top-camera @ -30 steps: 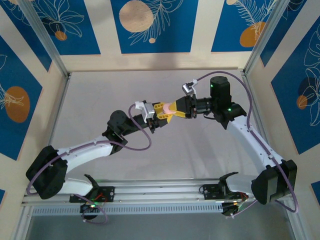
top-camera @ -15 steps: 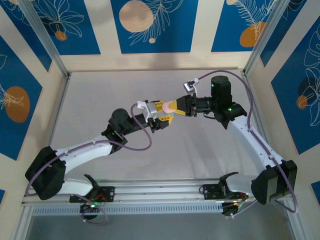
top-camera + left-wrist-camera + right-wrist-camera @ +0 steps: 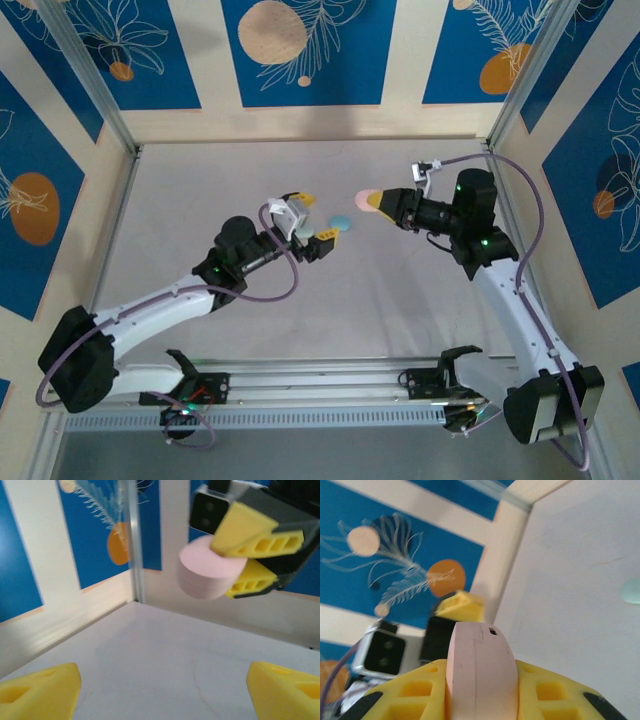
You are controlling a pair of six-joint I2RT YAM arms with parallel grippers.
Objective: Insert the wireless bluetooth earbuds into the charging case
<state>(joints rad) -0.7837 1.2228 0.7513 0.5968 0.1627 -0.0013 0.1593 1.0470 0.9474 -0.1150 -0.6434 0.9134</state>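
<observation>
The right gripper [image 3: 378,201] clamps the pink case [image 3: 205,575], lid seemingly shut, above the table [image 3: 250,170], the left gripper [image 3: 309,218] hangs wide and empty opposite, and a mint piece [image 3: 341,222], bud or case unclear, lies on it between them, so next the left gripper likely must open that lid.

Left gripper [image 3: 312,218] stands spread wide; right gripper [image 3: 378,201] is clamped.

left end effector [image 3: 312,218] opened, released pink case [image 3: 207,575], right end effector [image 3: 382,201] pulled away holding it
</observation>
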